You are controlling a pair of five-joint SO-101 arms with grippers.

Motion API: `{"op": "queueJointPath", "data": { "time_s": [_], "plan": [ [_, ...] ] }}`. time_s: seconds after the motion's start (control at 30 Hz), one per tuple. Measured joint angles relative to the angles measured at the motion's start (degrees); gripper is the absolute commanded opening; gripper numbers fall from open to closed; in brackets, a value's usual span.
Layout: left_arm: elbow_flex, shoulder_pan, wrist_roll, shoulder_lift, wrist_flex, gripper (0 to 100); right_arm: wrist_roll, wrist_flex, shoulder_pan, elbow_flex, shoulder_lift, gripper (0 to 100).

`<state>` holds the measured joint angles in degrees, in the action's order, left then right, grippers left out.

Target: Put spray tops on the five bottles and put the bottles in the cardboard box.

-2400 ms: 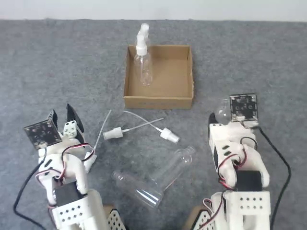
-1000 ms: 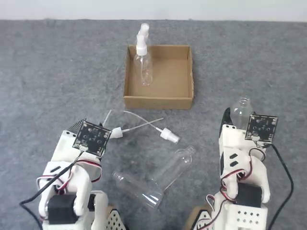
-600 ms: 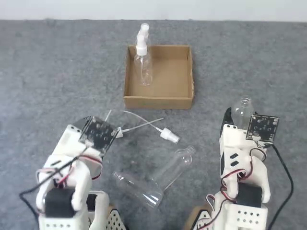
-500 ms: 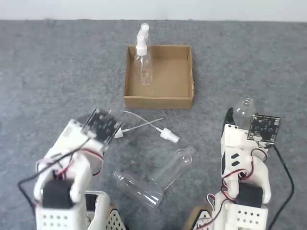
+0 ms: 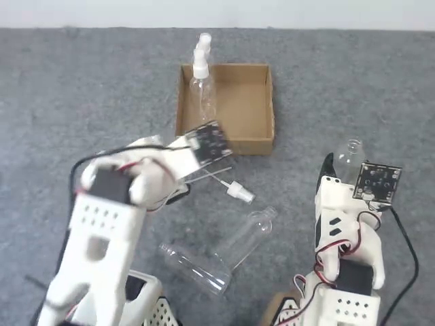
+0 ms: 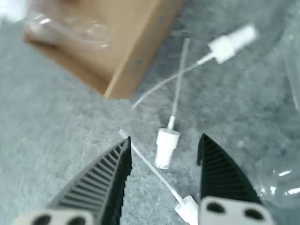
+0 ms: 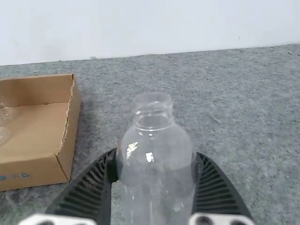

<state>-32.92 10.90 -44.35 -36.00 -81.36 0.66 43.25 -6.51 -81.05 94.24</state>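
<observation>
Spray top (image 6: 166,147): lies on the desk (image 5: 81,88) just in front of the cardboard box (image 5: 224,145), its tube crossing the tube of a second top (image 6: 232,42). My left fingers (image 6: 110,183) hang open above it, one to each side. My right fingers (image 7: 89,197) grip an uncapped bottle (image 7: 152,159) upright, well apart to the right. I judge the step goes best if I close on the white head, not the thin tube, lift clear of the crossed tubes, then thread the tube straight into the open neck. Two capped bottles (image 5: 202,88) stand in the box.
</observation>
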Motion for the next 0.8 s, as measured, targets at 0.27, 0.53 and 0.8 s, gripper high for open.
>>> {"op": "queueJointPath", "data": {
  "time_s": [0.27, 0.53, 0.8],
  "plan": [
    [6.9, 7.6, -4.0, 15.8, 0.0, 21, 0.1, -0.4, -3.3, 0.0, 0.0, 9.9],
    [12.5, 12.4, -9.7, 29.2, 0.0, 21, 0.1, -0.5, -3.5, 0.0, 0.0, 9.9],
    [19.1, 16.1, -10.0, 40.3, 0.0, 21, 0.1, -0.5, -3.6, 0.0, 0.0, 9.9]
  ]
}}
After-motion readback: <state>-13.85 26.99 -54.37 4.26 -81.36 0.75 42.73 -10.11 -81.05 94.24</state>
